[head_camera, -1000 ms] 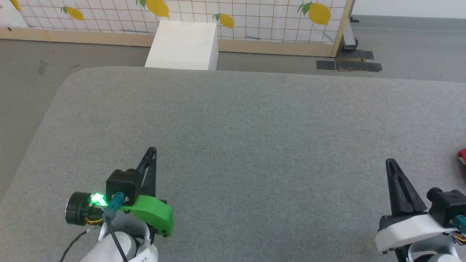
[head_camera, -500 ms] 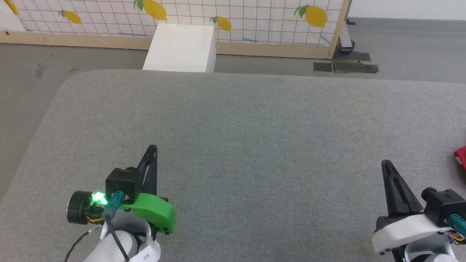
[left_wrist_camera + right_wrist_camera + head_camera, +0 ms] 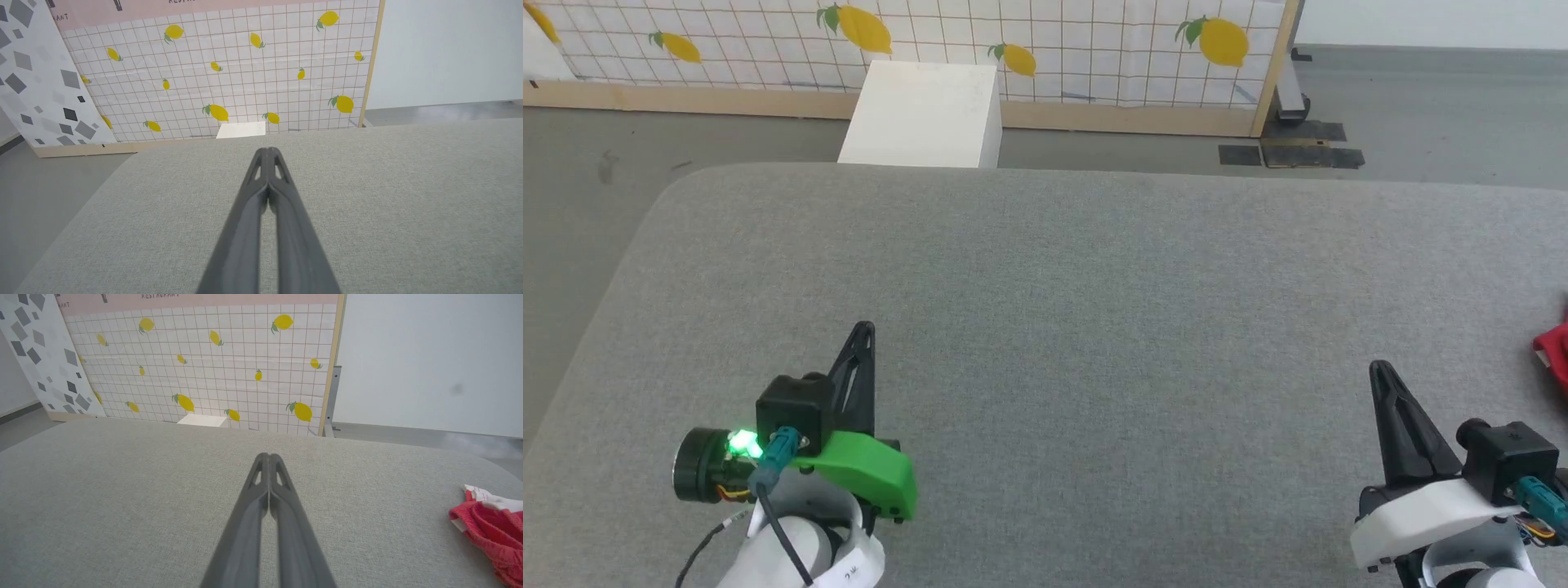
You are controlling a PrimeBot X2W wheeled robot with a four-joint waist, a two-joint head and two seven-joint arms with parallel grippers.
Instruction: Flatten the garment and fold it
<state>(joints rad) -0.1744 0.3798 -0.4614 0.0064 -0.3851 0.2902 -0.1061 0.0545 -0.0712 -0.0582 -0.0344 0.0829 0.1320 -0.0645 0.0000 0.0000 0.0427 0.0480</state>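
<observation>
Two grippers sit over the grey padded table (image 3: 1094,269), each pinched fully closed with nothing between its fingers. The left gripper (image 3: 866,328) is near seven o'clock on the table and the right gripper (image 3: 1377,367) near five. Out at three o'clock from the right one, the red garment (image 3: 488,522) lies crumpled, white trim showing, apart from both. A white box (image 3: 919,114) stands beyond at twelve.

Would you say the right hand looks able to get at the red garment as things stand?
Probably yes: the garment lies close on the right of the shut right hand, with bare grey surface between them.
</observation>
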